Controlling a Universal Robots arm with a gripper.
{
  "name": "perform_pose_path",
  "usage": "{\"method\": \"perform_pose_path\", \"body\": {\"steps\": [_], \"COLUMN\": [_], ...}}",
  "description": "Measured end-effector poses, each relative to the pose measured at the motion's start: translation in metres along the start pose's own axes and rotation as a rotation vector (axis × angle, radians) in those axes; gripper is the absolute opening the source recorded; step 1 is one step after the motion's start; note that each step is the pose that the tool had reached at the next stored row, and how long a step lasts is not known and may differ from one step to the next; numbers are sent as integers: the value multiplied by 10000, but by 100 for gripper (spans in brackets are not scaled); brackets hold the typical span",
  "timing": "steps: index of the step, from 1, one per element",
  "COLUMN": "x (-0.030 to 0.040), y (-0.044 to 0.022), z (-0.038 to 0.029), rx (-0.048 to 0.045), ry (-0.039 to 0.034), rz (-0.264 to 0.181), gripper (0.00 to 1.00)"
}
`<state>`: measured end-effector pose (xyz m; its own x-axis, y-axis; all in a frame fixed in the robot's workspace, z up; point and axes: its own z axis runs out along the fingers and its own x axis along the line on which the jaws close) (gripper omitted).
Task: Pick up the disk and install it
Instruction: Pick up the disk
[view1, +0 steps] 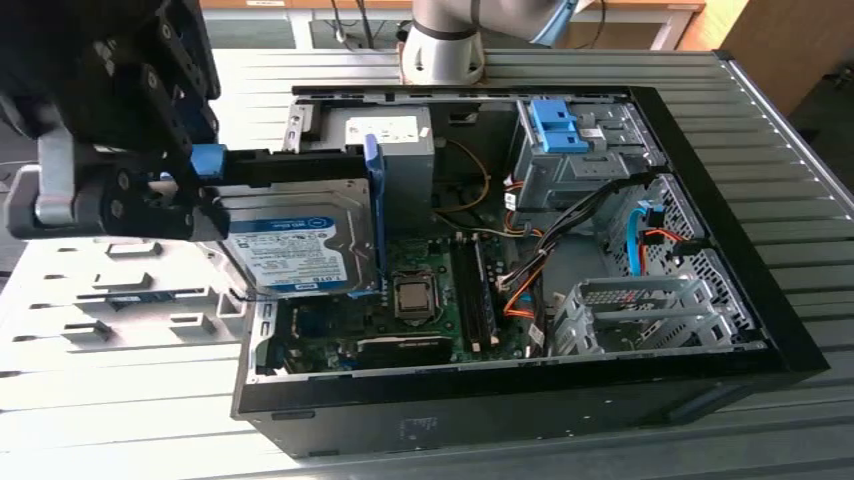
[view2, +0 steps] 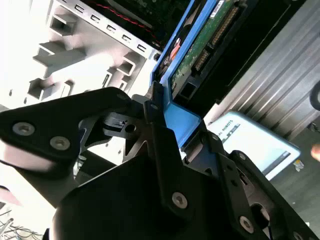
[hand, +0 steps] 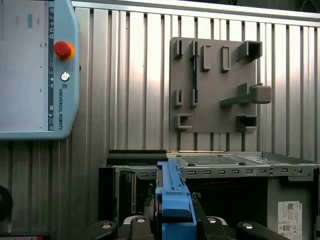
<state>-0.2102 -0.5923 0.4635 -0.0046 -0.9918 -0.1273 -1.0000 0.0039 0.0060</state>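
Note:
The disk (view1: 300, 240) is a silver drive with a white-and-blue label and a blue plastic frame (view1: 372, 210). It hangs tilted over the left side of the open computer case (view1: 534, 400) in the exterior view. My gripper (view1: 200, 180) is shut on the frame's blue end tab, at the exterior view's left. In the second wrist view the black fingers (view2: 155, 125) clamp the blue frame (view2: 182, 122), and the disk's green circuit side (view2: 200, 47) faces the camera. In the first wrist view the blue frame (hand: 175, 205) runs out from between the fingers toward the case (hand: 225, 165).
Inside the case are a motherboard (view1: 414, 300), cables, a drive cage with a blue clip (view1: 554, 125) and a metal bay (view1: 641, 310). A grey fixture plate (hand: 215, 85) lies on the ribbed table beside the case. A teach pendant (hand: 35, 70) lies further off.

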Motion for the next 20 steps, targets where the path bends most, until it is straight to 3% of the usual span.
{"method": "perform_pose_path", "body": {"steps": [1,7,9,12,20], "x": [-27,-53,-57,-97,-97], "y": [1,1,0,1,1], "z": [-62,-121,-123,-117,-116], "rx": [3,5,4,3,4], "ry": [473,920,930,858,850], "rz": [2,5,4,6,5], "gripper": [37,37,37,37,37]}}
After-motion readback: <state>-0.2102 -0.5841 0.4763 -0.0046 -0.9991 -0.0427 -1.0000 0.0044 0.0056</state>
